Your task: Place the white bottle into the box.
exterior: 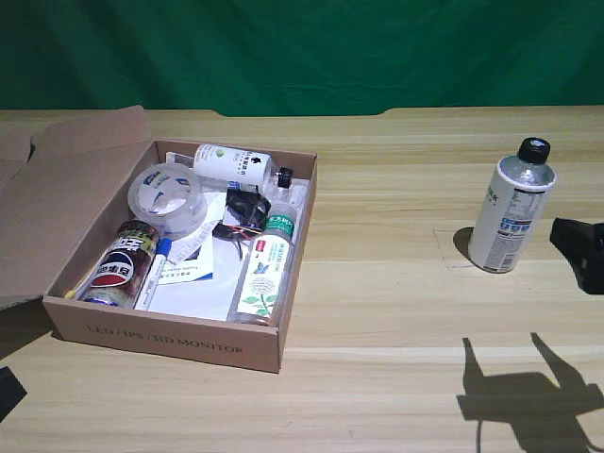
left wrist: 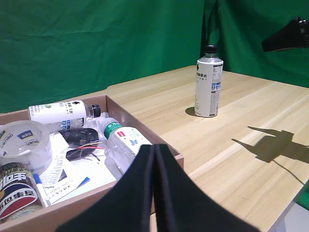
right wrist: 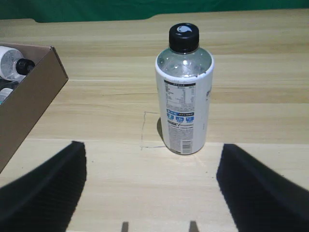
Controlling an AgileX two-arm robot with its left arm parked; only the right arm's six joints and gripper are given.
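White and black-capped, the bottle (right wrist: 184, 92) stands upright on the bare wood of my counter (exterior: 396, 283), near its edge at the exterior view's right, well apart from the box (exterior: 170, 338). My hand (right wrist: 152, 188) faces it with fingers (right wrist: 46, 188) spread wide, one to each side, touching nothing. The box sits by the counter edge at the exterior view's left, flaps open, holding a tape roll (exterior: 167, 197), two lying bottles, a can and papers.

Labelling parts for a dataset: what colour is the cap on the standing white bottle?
Black; the white bottle's cap shows best in the right wrist view.
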